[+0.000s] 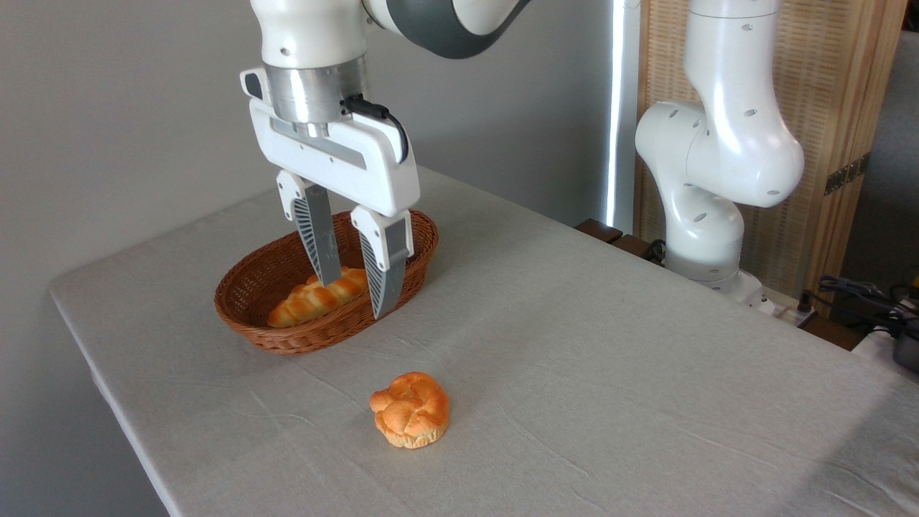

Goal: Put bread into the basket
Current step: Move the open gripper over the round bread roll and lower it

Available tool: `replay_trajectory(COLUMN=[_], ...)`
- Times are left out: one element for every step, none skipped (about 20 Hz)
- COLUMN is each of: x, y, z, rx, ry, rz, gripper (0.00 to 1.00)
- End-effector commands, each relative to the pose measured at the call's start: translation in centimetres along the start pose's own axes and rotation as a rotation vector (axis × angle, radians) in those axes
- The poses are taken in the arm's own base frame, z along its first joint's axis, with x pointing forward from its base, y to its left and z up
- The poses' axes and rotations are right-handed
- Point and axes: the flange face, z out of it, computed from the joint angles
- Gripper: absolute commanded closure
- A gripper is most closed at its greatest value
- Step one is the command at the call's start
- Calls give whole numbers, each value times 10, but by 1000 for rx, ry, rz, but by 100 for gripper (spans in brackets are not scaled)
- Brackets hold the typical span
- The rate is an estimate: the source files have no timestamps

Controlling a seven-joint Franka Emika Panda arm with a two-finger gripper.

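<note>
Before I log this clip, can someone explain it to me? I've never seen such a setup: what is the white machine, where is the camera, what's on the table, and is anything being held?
There is one picture, from a fixed camera looking down across the table from the front. The white machine is a robot arm; its base stands at the table's far right edge, and it reaches over to the left. At its end is a gripper with two grey-ribbed fingers. They stand apart and hold nothing, hanging above the basket. That is a brown woven oval, and a long braided loaf already lies inside it. The bun, round and knotted, sits alone on the grey cloth in front of the basket, untouched. So the job of putting that bun into the basket is not yet done.
</note>
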Motion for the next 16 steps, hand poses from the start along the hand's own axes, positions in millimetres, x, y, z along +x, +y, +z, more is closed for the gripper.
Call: replay_trajectory(x=[-17,-21,-22,-25,-30,-33,-33,-32,-33,-34,-35,-36,-37,-39,-41,-41], y=[-25,-27,-26,-28,-32,-34,-34,-36,-36,-37,-36,-36,-35,-34,-34,-33], z=[13,17,24,30,36,42,50,56,62,70,78,84,90,96,103,109], rx=[28,24,18,12,7,3,-1,2,2,-1,-2,3,4,0,-4,-1], ry=[19,13,4,-5,-14,-20,-26,-24,-25,-30,-32,-26,-25,-31,-36,-34], rz=[-36,-39,-20,1,11,16,19,18,16,16,15,14,15,16,17,26], gripper=[0,0,0,0,0,0,0,0,0,0,0,0,0,0,0,0])
